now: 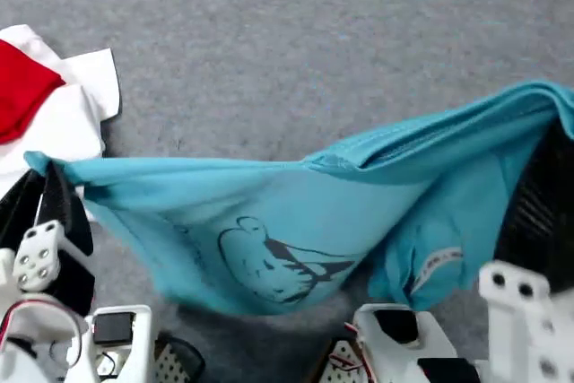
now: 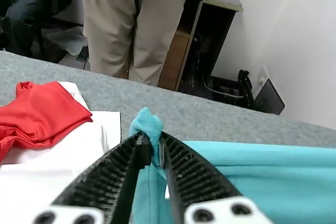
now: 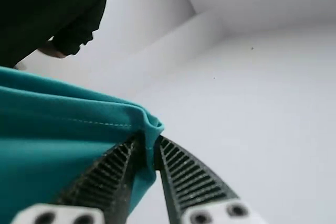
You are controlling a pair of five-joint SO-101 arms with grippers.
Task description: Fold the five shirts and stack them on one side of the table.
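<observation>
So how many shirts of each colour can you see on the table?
blue shirt: 1
red shirt: 1
white shirt: 1, as far as I can tell
Total: 3 shirts

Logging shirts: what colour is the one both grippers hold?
The shirt is turquoise with a dark drawing; high view.
</observation>
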